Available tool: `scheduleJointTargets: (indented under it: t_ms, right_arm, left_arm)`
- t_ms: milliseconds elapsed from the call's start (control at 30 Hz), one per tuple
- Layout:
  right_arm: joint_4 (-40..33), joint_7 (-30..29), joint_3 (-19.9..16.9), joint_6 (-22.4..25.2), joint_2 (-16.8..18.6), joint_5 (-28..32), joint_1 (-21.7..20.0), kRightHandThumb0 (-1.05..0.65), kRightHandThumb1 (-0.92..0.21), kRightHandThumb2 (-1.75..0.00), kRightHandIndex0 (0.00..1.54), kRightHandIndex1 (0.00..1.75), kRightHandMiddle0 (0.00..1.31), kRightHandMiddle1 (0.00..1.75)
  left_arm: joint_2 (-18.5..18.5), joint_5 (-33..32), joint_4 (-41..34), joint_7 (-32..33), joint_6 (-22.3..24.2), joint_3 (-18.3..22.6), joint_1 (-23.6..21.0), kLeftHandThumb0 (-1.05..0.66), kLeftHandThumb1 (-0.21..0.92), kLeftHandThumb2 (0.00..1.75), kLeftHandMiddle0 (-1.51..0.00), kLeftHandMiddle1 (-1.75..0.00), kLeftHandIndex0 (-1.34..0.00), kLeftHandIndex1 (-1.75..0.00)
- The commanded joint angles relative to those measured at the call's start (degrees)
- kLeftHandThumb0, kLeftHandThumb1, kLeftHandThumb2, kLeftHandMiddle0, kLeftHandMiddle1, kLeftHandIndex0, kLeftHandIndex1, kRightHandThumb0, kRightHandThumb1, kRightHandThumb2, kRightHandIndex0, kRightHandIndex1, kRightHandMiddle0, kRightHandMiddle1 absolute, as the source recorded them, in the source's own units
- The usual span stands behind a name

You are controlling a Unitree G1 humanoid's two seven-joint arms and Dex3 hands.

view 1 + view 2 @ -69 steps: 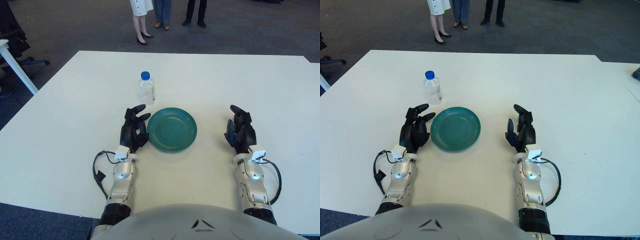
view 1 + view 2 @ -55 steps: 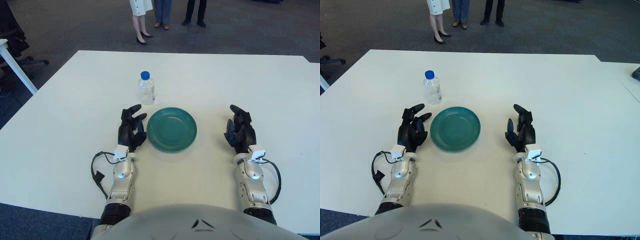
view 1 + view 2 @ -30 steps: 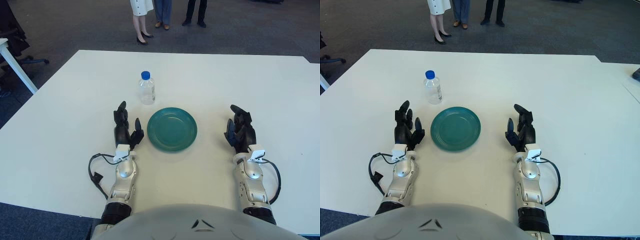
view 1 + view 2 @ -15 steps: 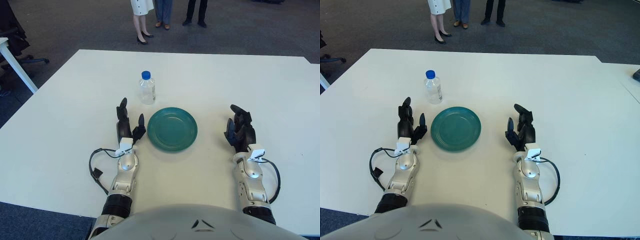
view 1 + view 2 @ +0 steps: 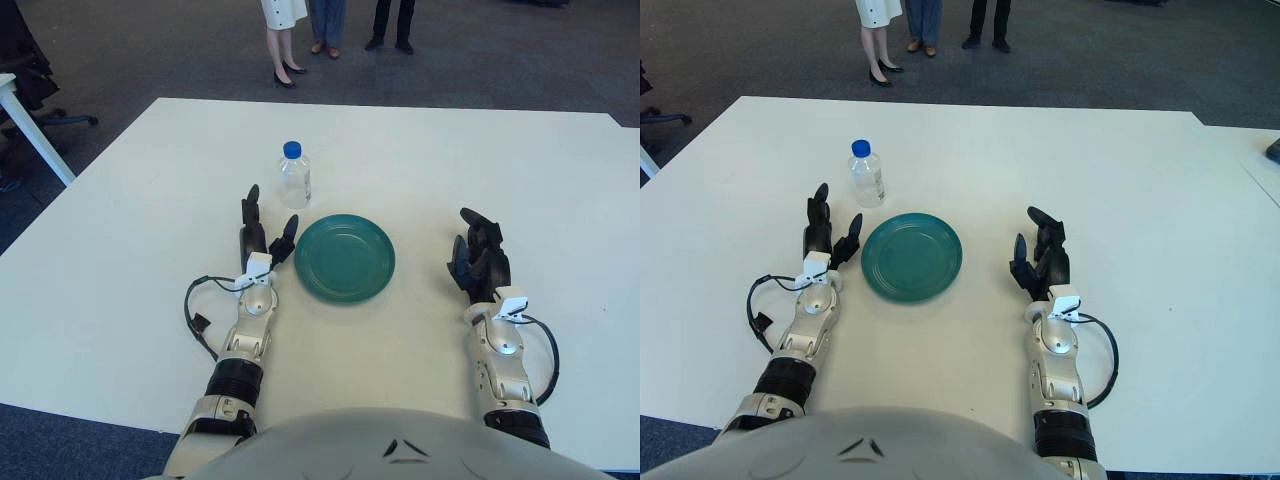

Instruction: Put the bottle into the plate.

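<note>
A clear plastic bottle [image 5: 294, 177] with a blue cap stands upright on the white table, just behind and left of an empty teal plate [image 5: 345, 257]. My left hand [image 5: 262, 228] is open, fingers spread and pointing forward, left of the plate and a short way in front of the bottle, not touching it. My right hand [image 5: 479, 256] rests on the table to the right of the plate, fingers relaxed and holding nothing.
The white table [image 5: 480, 170] stretches wide on all sides. Three people stand on the dark carpet beyond its far edge [image 5: 325, 20]. A black chair and another white table's corner [image 5: 20, 95] are at the far left.
My left arm has reached forward, its hand opening and moving closer to the bottle. The right hand, the bottle and the plate have not moved.
</note>
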Motion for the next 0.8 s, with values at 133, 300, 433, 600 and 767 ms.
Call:
scheduleJointTargets:
  t_ms: [133, 300, 433, 600, 767]
  right_arm:
    - [2.90, 0.20, 0.72, 2.22, 0.86, -0.51, 1.99, -0.58, -0.92, -0.62, 0.46, 0.01, 0.00, 0.89]
    - [3.11, 0.23, 0.96, 1.71, 0.94, -0.69, 2.17, -0.59, -0.92, -0.61, 0.48, 0.02, 0.00, 0.88]
    - [3.35, 0.11, 1.26, 1.44, 1.14, -0.98, 2.35, -0.60, -0.92, -0.61, 0.48, 0.02, 0.00, 0.88]
    - [3.81, 0.10, 1.26, 1.27, 1.51, -1.25, 2.34, -0.59, -0.92, -0.62, 0.49, 0.03, 0.00, 0.88]
    - [4.50, 0.06, 1.30, 0.73, 1.73, -1.39, 2.20, -0.59, -0.92, -0.62, 0.50, 0.03, 0.01, 0.88]
  left_arm:
    - [0.55, -1.06, 3.82, -1.84, 2.88, 0.70, -1.86, -0.93, 0.92, 0.35, -0.16, 0.00, 0.00, -0.36]
    - [0.71, -1.70, 4.07, -2.98, 3.83, 1.10, -3.76, -0.93, 0.92, 0.36, -0.18, -0.01, 0.00, -0.43]
    - [1.56, -2.43, 4.13, -4.83, 4.18, 1.26, -5.52, -0.93, 0.92, 0.36, -0.23, -0.03, 0.00, -0.55]
    - [2.45, -2.43, 3.50, -6.16, 4.46, 1.23, -6.56, -0.95, 0.92, 0.37, -0.26, -0.04, 0.00, -0.62]
    - [2.64, -2.18, 3.56, -6.31, 4.89, 1.28, -7.34, -0.96, 0.92, 0.36, -0.28, -0.05, 0.00, -0.64]
